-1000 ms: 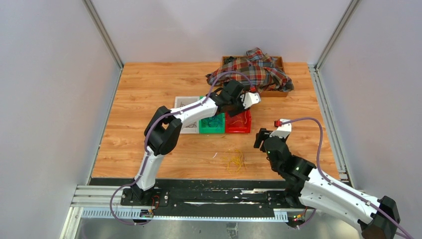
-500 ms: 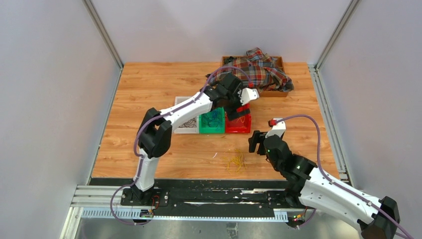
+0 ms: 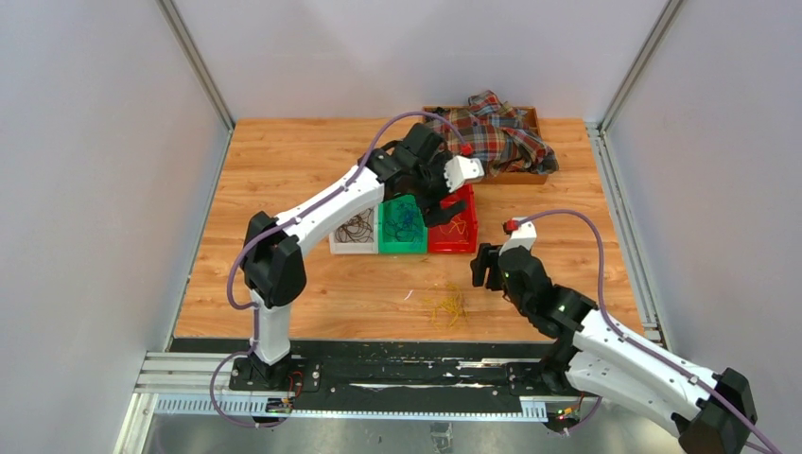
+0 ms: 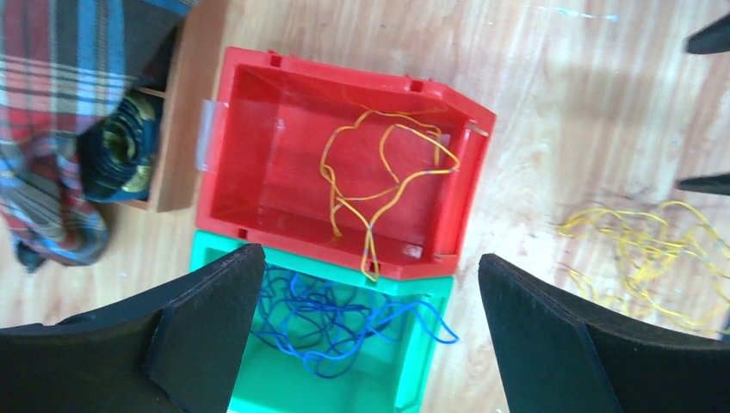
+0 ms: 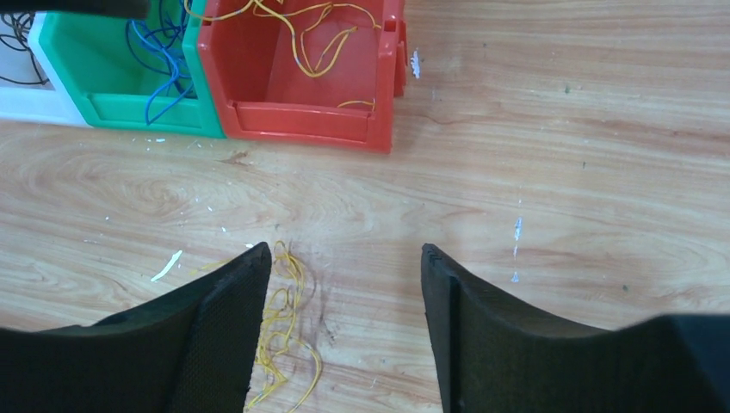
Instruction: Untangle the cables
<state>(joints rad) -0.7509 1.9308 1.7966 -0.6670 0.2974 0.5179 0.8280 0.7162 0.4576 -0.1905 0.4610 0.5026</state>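
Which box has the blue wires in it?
The green box, the middle of the three, holds the blue wires. The white box has dark wires, and the red box has yellow wires.

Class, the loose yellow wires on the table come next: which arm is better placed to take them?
Right: its open fingers hang close by the yellow wires; the left fingers are over the bins, farther off.

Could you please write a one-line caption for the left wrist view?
Open left gripper above red bin holding yellow cable, beside green bin of blue cables.
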